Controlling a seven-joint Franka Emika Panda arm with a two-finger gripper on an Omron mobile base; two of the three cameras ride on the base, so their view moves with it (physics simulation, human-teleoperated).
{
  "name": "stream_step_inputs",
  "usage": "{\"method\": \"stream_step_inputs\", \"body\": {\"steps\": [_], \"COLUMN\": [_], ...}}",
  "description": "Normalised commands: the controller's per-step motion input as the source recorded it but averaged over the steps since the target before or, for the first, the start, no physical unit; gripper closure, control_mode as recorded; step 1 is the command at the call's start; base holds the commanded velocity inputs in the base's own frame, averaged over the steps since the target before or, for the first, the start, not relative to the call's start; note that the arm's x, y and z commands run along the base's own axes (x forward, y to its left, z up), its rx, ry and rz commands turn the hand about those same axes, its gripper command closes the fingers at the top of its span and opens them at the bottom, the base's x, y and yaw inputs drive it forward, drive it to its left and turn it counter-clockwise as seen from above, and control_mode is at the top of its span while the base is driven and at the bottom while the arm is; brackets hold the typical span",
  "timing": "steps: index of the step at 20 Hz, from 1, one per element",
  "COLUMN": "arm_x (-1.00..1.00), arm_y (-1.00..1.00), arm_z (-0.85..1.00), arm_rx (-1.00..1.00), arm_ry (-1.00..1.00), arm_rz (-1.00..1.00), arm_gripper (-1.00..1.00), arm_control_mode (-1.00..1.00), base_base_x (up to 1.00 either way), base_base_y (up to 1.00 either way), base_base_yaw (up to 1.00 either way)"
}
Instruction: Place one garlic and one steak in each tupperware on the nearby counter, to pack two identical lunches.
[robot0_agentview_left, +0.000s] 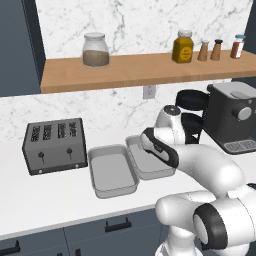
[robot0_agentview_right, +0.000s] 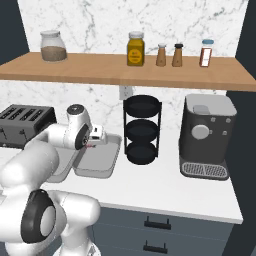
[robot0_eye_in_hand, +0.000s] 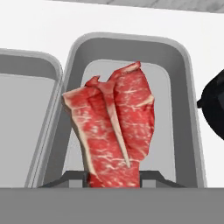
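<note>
Steak (robot0_eye_in_hand: 114, 131) hangs clamped in the gripper (robot0_eye_in_hand: 113, 177) above the right tray (robot0_eye_in_hand: 183, 78); released off-centre, it could drape over the rim.

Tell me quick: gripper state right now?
Gripper: closed on the raw steak, holding it above the right-hand tupperware tray.

Lighting was bright, even and diffuse in all three views, with no glare and no single visible source. No clear shadows lay on the white counter (robot0_agentview_left: 60, 200) beside the toaster (robot0_agentview_left: 55, 146) or under the wooden shelf (robot0_agentview_right: 150, 72). The rendered pictures were slightly soft and coarse, with no edge distortion; in the hand view the steak (robot0_eye_in_hand: 116, 131) was close and mildly blurred.
</note>
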Motion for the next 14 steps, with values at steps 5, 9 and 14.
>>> {"method": "stream_step_inputs", "body": {"steps": [5, 9, 14], "arm_x": [0.05, 0.03, 0.01], "arm_y": [0.00, 0.00, 0.00], "arm_z": [-0.17, -0.59, -0.53], "arm_rx": [-0.01, 0.00, 0.00], "arm_ry": [0.08, 0.00, 0.00], "arm_rz": [0.00, 0.00, 0.00], "arm_gripper": [1.00, 1.00, 1.00], "arm_control_mode": [-1.00, -1.00, -1.00], "base_base_x": [0.00, 0.00, 0.00], "base_base_y": [0.00, 0.00, 0.00], "base_base_yaw": [0.00, 0.00, 0.00]}}
